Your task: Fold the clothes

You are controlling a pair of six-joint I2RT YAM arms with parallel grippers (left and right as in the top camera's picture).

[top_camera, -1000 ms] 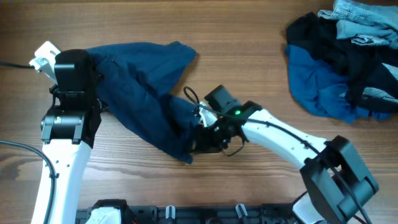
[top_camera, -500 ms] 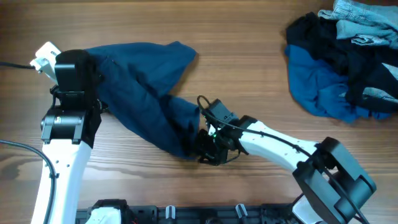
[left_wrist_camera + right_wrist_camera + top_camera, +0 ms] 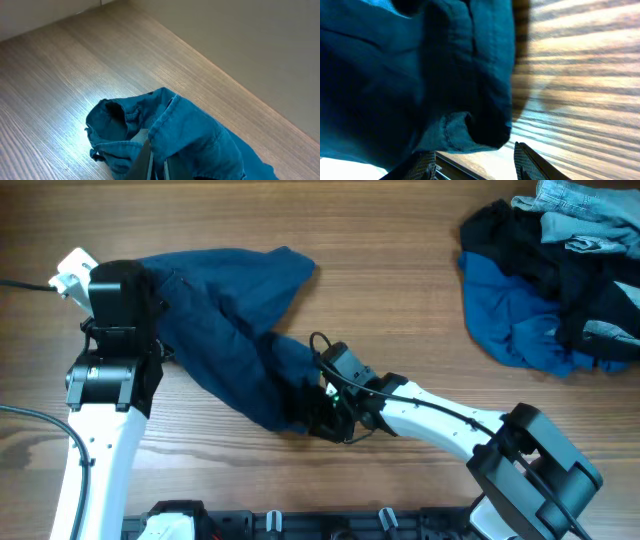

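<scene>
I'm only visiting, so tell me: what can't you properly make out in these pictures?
- Overhead: the left pincer is hidden under the left arm; the left wrist view shows it, cut off by the bottom edge.
- Overhead: the pile of clothes runs off the right edge, so its pieces cannot be counted.
- Right wrist: the shorts fill the left of the frame; which part lies at the right pincer is unclear.

The shorts [image 3: 225,320] in the left half of the frame are a plain dark navy blue. In the upper right corner are a mid-blue piece [image 3: 510,315], a black piece [image 3: 515,235] and pale denim [image 3: 590,205]. The table [image 3: 400,250] is brown wood with fine grain lines. The left arm [image 3: 95,450] and the right arm [image 3: 440,412] are white with black joints. A small green light [image 3: 333,392] shines on the right one.
</scene>
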